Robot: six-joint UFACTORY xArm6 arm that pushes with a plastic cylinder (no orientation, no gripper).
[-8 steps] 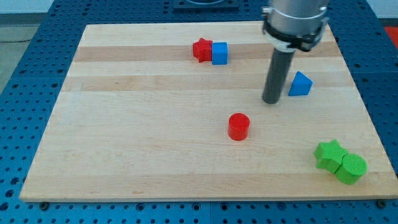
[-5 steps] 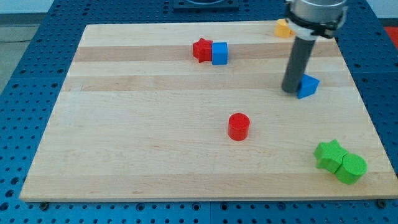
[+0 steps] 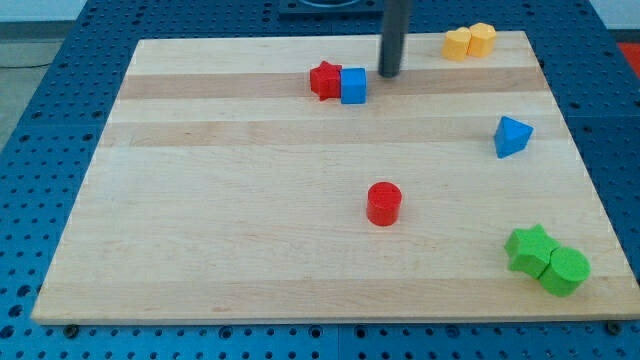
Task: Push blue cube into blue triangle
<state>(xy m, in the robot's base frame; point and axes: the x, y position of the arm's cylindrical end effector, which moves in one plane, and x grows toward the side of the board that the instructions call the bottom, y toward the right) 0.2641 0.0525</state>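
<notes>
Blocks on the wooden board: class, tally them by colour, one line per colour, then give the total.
Red: 2, a red star and a red cylinder
Blue: 2, a blue cube and a blue triangle
Yellow: 2 yellow blocks
Green: 2, a green star and a green cylinder
Total: 8

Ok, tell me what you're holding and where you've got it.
Nothing is held. My tip stands just right of the blue cube, apart from it; the blue triangle lies far right.
</notes>
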